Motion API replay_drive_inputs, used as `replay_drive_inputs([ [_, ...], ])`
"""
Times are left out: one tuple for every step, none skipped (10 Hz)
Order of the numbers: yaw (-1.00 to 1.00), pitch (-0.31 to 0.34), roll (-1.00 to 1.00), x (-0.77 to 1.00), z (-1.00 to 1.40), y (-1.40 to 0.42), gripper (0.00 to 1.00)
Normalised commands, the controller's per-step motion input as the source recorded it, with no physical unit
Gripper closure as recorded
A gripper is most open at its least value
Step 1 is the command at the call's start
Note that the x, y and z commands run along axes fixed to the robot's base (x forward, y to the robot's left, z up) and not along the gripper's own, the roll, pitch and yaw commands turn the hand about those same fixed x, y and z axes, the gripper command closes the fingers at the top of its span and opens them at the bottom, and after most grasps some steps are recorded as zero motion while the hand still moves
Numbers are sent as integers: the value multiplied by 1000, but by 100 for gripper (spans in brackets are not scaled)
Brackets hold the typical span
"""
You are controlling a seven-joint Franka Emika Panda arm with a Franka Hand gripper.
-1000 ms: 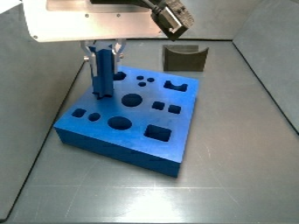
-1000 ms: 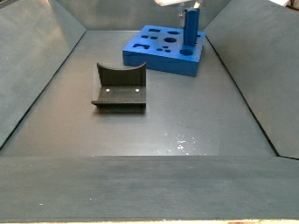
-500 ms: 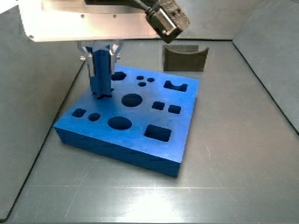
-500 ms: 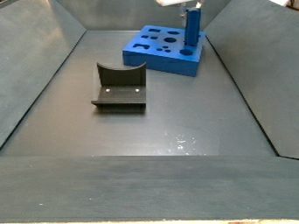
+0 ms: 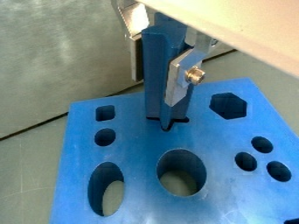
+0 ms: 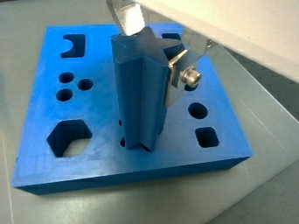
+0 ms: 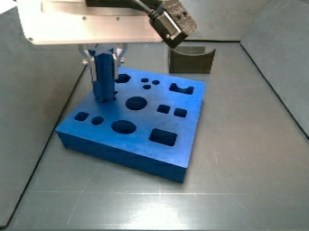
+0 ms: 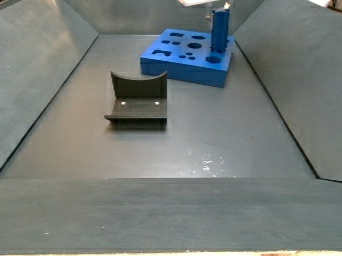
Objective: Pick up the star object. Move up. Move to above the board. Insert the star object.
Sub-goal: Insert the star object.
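We see the gripper (image 5: 163, 74) closed on the star object (image 5: 162, 74), its silver fingers (image 5: 183, 77) pressed flat against the sides of the tall blue peg, which stands upright with its lower end meeting the star-shaped hole of the board (image 5: 222, 188); in a wrist view the peg's foot (image 6: 142, 140) sits at the mouth of that hole near the board's edge. Around it, the board's other cut-outs, circles, squares and a hexagon (image 6: 65, 138), hold nothing. Farther out, in both side views, the dark olive notched block (image 8: 136, 98) rests on the grey floor (image 8: 201, 150), well apart from the board (image 8: 185, 56).
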Motion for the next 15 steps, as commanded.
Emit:
replay_drive_inputs([
  [-234,0,0,0,-14,-83,100],
  [-446,0,-51,0,-66,-20,100],
  [-303,0,0,20,0,0,100],
  [0,0,0,-11,-86,20,100],
  [29,-166,-466,-126,-691,177,100],
  [0,-191,-509,-151,-654,169,100],
  [-71,-91,-277,-91,-314,100,100],
  [0,0,0,0,-26,0,100],
  [0,-229,-11,-103,-869,0,100],
  [0,-200,0,-31,-1000,0,100],
  [-17,-100,0,0,-723,0,100],
  [0,0,11,0,0,0,100],
  [397,0,226,123,-349,203,100],
  [9,0,0,106,-89,14,100],
  [0,0,0,0,-14,-17,100],
])
